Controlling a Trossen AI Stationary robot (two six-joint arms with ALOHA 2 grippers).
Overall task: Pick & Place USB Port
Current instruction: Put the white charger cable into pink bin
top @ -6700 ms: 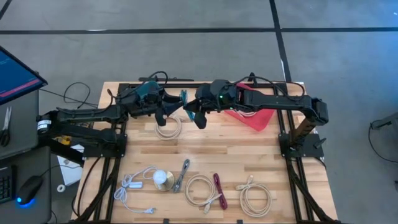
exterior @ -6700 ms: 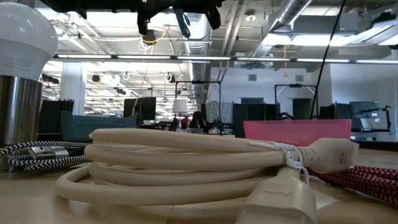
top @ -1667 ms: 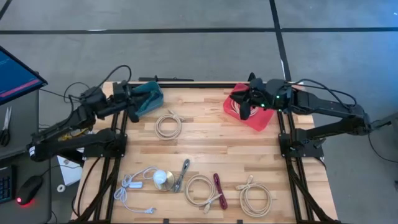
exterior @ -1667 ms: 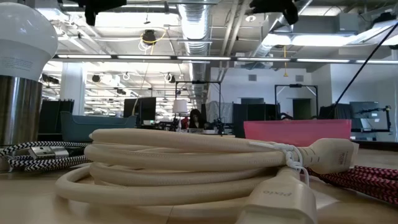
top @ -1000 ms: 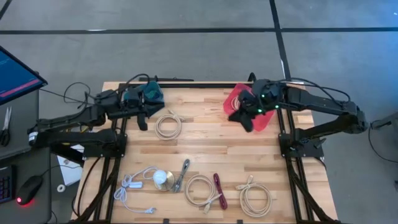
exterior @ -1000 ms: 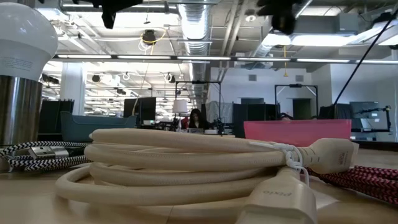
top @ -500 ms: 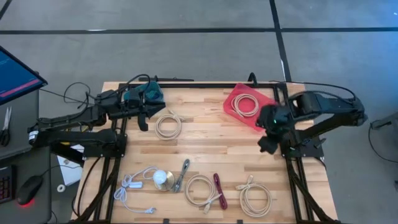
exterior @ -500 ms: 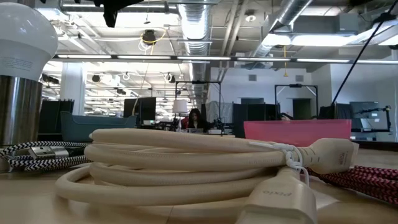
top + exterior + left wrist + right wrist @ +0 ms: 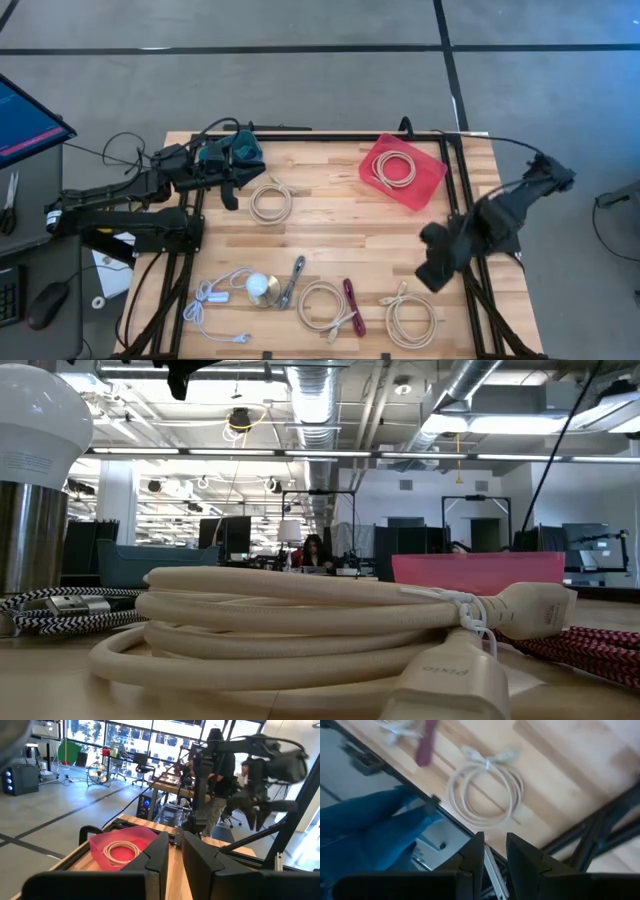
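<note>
Several cream cable coils with plugs are in view. One coil [image 9: 397,168] lies inside the red bin [image 9: 428,188]. Another [image 9: 268,201] rests flat on the wood by my left gripper [image 9: 232,196]. Two more lie near the front edge [image 9: 321,305] [image 9: 411,317]; which one is the USB port I cannot tell. My left gripper [image 9: 175,837] hangs beside the teal bin [image 9: 240,148], fingers a narrow gap apart, nothing between them. My right gripper [image 9: 433,277] hovers above the near-right coil [image 9: 487,795], also narrowly open [image 9: 495,840] and empty.
Near the front edge lie a white cable with an adapter [image 9: 213,299], a bulb [image 9: 263,288], a metal piece [image 9: 293,281] and a dark red cable [image 9: 352,305]. Something blue [image 9: 370,830] shows past the table's near edge. Bare wood lies mid-table [image 9: 340,235].
My right gripper has swung away from the red bin toward the table's near right edge and now hangs over the near-right coil. The coil in the red bin stays where it was.
</note>
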